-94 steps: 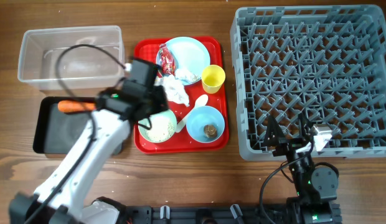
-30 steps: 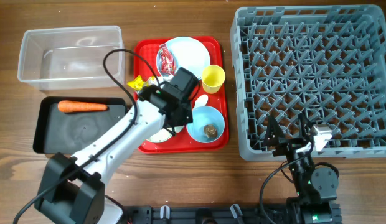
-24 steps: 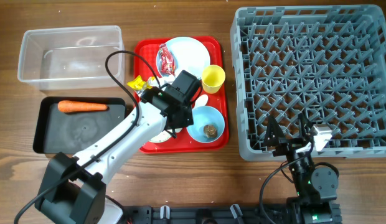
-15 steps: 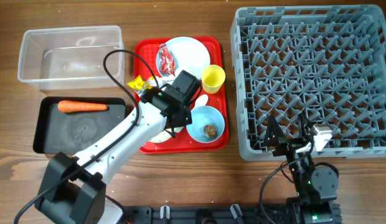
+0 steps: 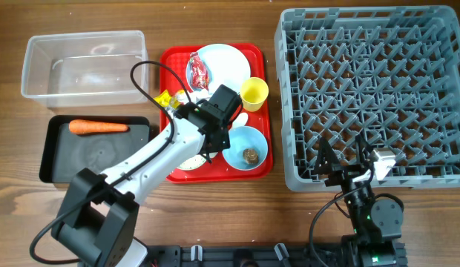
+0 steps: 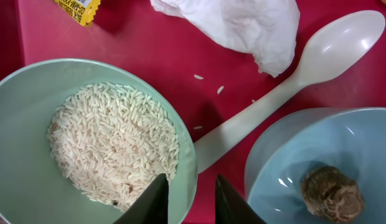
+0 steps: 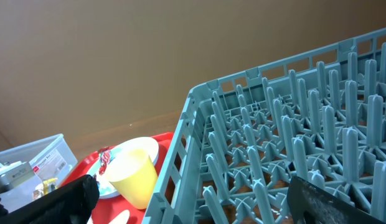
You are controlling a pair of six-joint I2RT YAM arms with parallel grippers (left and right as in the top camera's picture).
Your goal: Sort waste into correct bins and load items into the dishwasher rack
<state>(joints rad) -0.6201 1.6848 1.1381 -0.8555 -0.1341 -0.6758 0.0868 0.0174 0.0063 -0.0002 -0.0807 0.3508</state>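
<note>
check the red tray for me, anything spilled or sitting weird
A few loose rice grains lie spilled on the red tray, between the tissue and the spoon. The spoon's handle is wedged between the green rice bowl and the blue bowl. The left hand straddles the green bowl's rim.

White left arm (image 5: 145,165) with black joints and looping black cable.
</note>
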